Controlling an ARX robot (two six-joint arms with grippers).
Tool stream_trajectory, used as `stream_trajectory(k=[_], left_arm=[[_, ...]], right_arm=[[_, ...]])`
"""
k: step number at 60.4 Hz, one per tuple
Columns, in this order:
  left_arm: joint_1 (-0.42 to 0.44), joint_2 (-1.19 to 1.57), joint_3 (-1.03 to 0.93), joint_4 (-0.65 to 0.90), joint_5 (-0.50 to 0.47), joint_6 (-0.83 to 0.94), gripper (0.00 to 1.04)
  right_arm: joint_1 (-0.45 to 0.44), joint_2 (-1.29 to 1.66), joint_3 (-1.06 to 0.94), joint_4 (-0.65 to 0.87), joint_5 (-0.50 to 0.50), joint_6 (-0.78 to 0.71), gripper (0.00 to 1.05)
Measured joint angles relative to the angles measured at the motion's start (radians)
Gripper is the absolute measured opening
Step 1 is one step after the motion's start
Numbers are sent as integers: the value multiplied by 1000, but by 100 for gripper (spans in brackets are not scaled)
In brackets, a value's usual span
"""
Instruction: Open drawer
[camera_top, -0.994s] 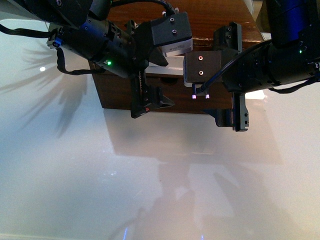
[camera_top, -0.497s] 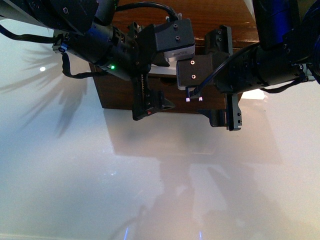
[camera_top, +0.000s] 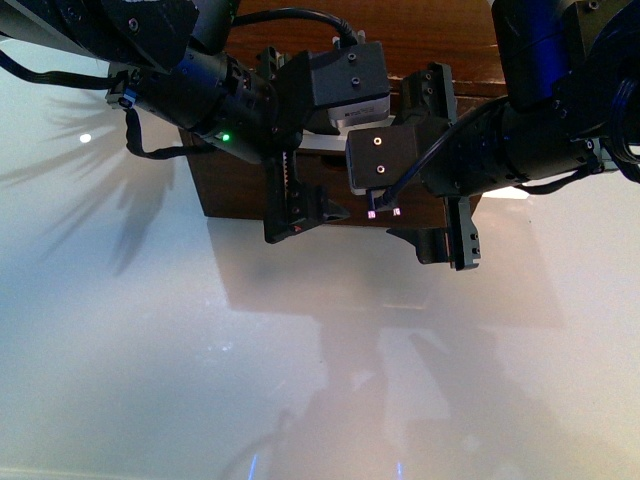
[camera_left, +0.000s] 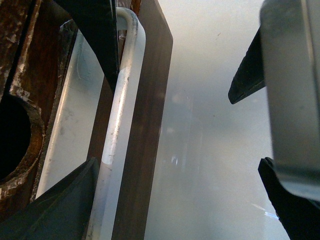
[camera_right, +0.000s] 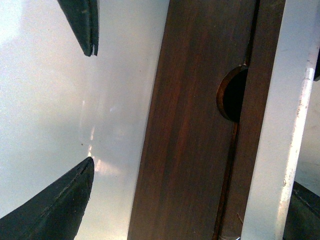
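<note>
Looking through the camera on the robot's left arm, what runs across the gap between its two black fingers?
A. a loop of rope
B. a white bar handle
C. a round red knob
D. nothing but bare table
B: in the left wrist view the white bar handle passes straight through the gap between the two spread black fingers of the left gripper.

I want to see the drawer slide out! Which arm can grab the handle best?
Left, probably. The left fingers sit open right at the handle. The right fingers hang open astride the drawer front, one over the table and only the other by the handle.
</note>
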Motion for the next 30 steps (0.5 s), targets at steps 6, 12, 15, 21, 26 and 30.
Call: stream_trajectory(k=[6,12,15,21,26,30], left_arm=[[-1,0,3,-18,3,14,96],[-1,0,8,-30,3,22,96],[-1,0,10,-33,3,27,96],[-2,0,12,-39,3,31,96],[-2,0,15,-46,3,33,96],[-2,0,18,-55,7,35,96]], right_arm=[[0,6,6,-6,0,0,96],[0,12,12,-11,0,0,96],[0,17,17,-9,1,-2,96],[0,29,27,-12,2,-9,96],[0,32,34,-22,0,-16,96],[0,32,36,-35,-7,-24,96]])
